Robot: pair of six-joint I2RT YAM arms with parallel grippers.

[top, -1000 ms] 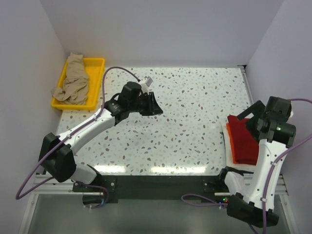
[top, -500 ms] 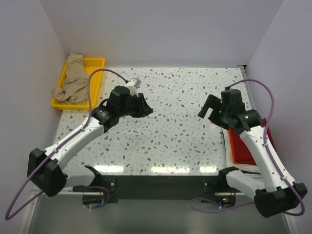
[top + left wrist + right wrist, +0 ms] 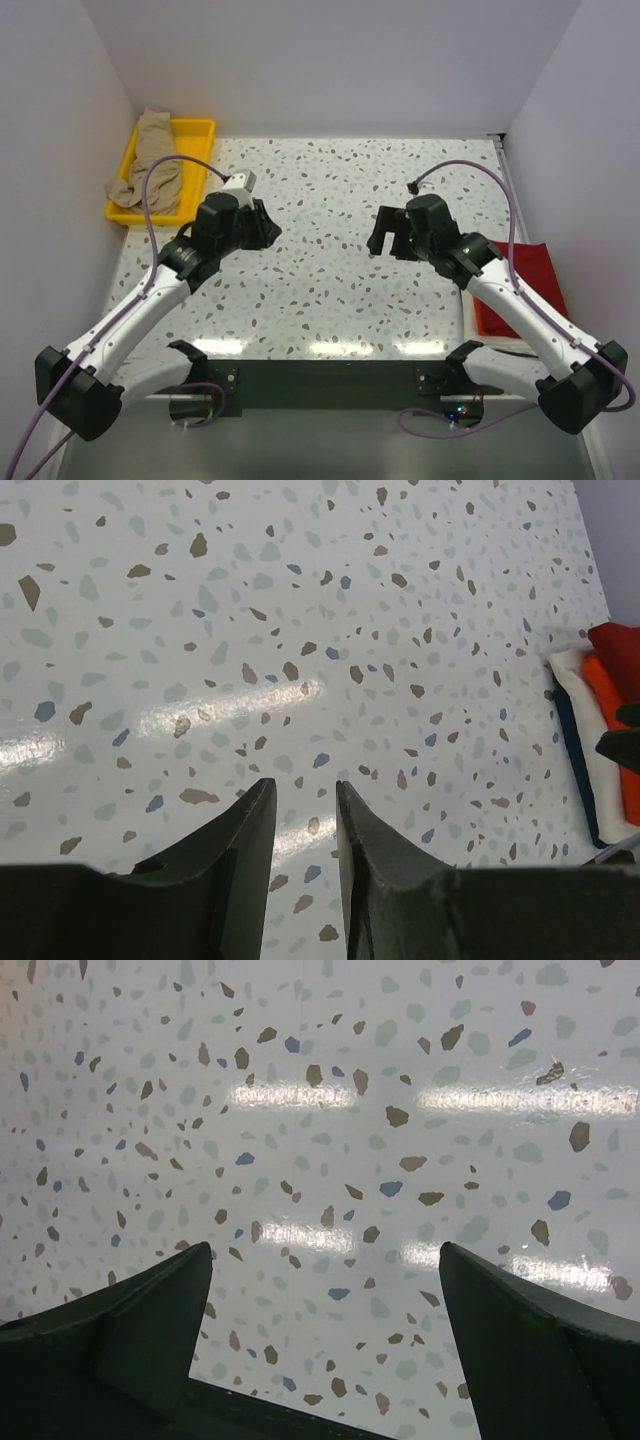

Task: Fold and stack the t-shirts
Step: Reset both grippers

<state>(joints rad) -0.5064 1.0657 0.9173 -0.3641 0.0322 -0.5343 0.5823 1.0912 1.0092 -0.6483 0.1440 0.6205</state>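
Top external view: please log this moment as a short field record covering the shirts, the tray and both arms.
unfolded: tan shirt, crumpled in the yellow tray at the far left of the table
stacked at right edge: dark red shirt on top, orange shirt and white shirt under it
left gripper: above bare tabletop, jaws narrowly apart, empty
right gripper: above bare tabletop, jaws wide apart, empty
left to fold: tan shirt

Bright even overhead light; glare streaks on table (image 3: 340, 200); sharp focus
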